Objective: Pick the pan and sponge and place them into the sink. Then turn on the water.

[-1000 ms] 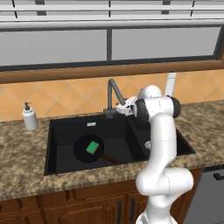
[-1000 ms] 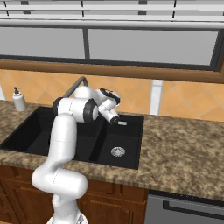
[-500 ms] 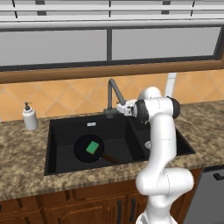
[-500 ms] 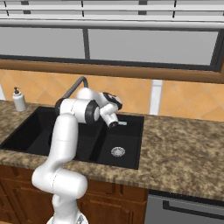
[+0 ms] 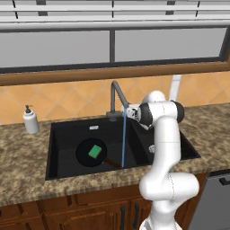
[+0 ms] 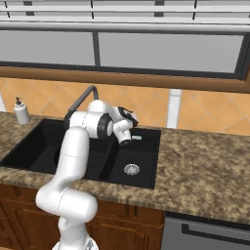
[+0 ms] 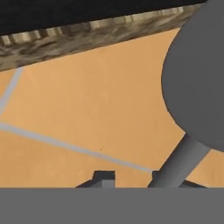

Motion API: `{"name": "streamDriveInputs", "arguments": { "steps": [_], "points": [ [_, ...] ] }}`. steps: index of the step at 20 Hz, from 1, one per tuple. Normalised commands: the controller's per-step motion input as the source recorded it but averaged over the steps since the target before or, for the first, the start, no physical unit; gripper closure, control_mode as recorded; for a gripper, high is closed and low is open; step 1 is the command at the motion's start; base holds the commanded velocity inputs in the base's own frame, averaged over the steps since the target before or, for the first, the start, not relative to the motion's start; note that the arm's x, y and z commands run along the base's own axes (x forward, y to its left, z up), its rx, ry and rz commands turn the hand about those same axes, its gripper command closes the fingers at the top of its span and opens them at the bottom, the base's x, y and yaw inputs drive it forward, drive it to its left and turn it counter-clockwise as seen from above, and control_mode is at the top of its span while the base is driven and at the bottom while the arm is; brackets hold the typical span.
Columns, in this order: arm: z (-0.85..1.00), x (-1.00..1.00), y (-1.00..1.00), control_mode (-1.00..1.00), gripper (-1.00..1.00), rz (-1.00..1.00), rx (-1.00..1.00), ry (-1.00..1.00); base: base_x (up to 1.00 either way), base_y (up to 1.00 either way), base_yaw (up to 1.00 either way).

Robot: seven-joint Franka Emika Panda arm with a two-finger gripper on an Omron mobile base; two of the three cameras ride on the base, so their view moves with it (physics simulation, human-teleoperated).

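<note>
The sink (image 5: 58, 152) is the landmark here. The pan (image 5: 91, 152) lies flat in its large basin, well clear of the front and left walls, with the sponge (image 5: 95, 151) resting on it. The tap (image 5: 116, 96) rises from the back rim, and a thin blue stream of water (image 5: 123, 139) falls from its spout just right of the pan; a second ago no stream was there. The gripper (image 5: 127, 111) sits at the tap's base behind the basin divider, close under the tiled wall with little room behind it. Its jaws have drawn nearly together from a wide spread; whether they pinch anything cannot be told. A soap bottle (image 5: 30, 120) stands on the worktop (image 5: 27, 175) left of the sink.
</note>
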Motion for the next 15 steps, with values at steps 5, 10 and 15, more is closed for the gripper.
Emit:
{"name": "streamDriveInputs", "arguments": {
  "steps": [5, 10, 15],
  "points": [
    [-0.34, 0.43, -1.0, -1.0, 1.0, 0.0, 0.27, 0.0, 0.0, 0.0, 0.0],
    [-0.37, 0.34, -1.0, -1.0, 1.0, 0.0, 0.28, 0.0, 0.0, 0.0, 0.0],
    [-0.36, 0.28, -1.0, -1.0, 1.0, 0.0, 0.31, 0.0, 0.0, 0.0, 0.0]
  ]
}}
